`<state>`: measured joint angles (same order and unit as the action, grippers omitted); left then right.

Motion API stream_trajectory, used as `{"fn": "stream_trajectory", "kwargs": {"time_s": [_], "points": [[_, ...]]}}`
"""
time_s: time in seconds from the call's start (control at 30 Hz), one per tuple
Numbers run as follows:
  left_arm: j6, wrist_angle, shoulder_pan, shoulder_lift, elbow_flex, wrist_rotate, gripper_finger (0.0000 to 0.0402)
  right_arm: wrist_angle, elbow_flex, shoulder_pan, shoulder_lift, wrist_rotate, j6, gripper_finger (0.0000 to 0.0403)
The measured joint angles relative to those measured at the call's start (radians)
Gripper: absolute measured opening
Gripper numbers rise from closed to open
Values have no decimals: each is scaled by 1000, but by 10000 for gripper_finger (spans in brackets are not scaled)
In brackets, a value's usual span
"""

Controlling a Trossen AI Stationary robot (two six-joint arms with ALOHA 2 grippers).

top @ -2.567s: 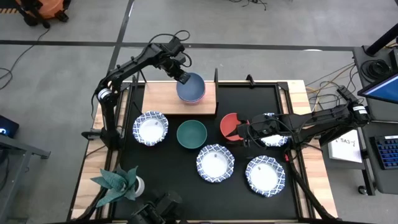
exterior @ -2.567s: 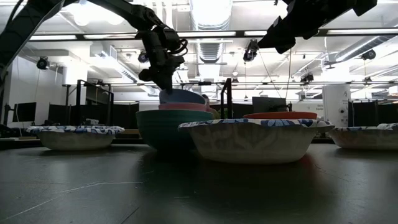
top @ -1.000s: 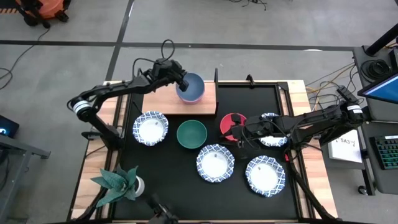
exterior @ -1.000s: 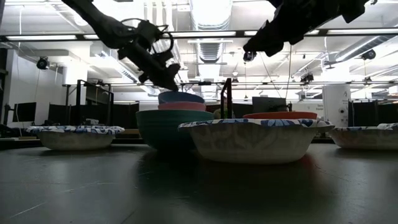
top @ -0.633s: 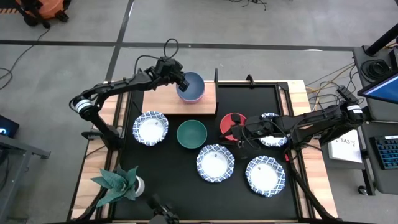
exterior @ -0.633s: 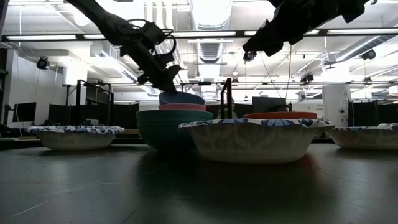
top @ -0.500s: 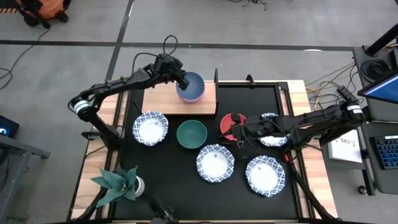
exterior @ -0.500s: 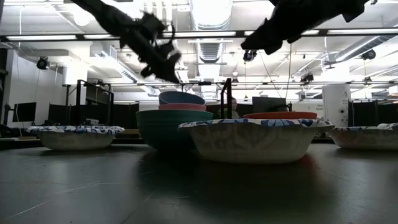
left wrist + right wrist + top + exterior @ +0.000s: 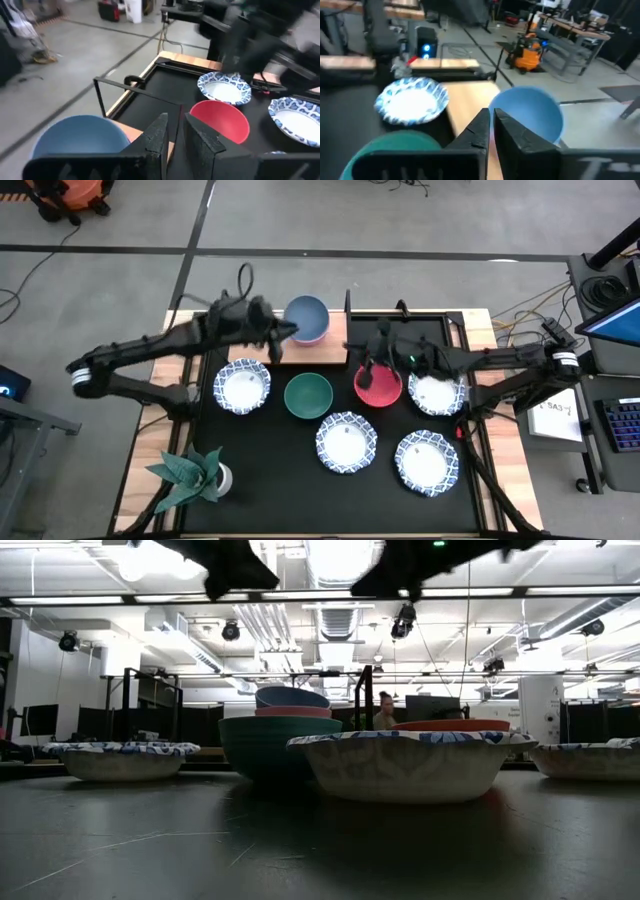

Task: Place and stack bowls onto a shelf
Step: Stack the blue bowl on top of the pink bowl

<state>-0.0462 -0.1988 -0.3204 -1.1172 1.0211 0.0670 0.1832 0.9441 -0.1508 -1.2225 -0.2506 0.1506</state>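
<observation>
Blue bowl [image 9: 306, 316] nested in pink bowl [image 9: 316, 336] on the wooden shelf [image 9: 318, 352], at the shelf's right portion, near the black post [image 9: 347, 302]. Red bowl [image 9: 378, 385] on the black mat [image 9: 300, 480], just right of the shelf's corner; green bowl [image 9: 308, 396] on the mat just in front of the shelf. Four white bowls with blue-patterned rims on the mat: one at left [image 9: 243, 386], one at centre front [image 9: 347, 442], one at front right [image 9: 427, 462], one right of the red bowl [image 9: 436, 392].

Left gripper [image 9: 277, 335] raised above the shelf's left half, beside the stacked pair, apart from both; fingers [image 9: 159, 136] nearly closed, only a narrow gap, empty. Right gripper [image 9: 372, 360] raised over the red bowl's rear rim, not touching; fingers [image 9: 481, 131] drawn close together, empty.

Potted plant [image 9: 190, 472] at the table's front left corner
</observation>
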Motion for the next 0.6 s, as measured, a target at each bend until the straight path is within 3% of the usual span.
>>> {"fn": "stream_trajectory", "kwargs": {"time_s": [0.1,0.2,0.4,0.6], "points": [[5,7,83,83,-65,133,40,-4,127,-75,-113,18,7,11],[1,23,141,165,-134,201,40,-13,270,-142,-247,15,6,9],[-30,140,187,321,-289,212,40,-20,523,-239,-488,24,6,9],[-30,201,187,437,-392,212,40,-83,694,-290,-661,62,-53,9]]}}
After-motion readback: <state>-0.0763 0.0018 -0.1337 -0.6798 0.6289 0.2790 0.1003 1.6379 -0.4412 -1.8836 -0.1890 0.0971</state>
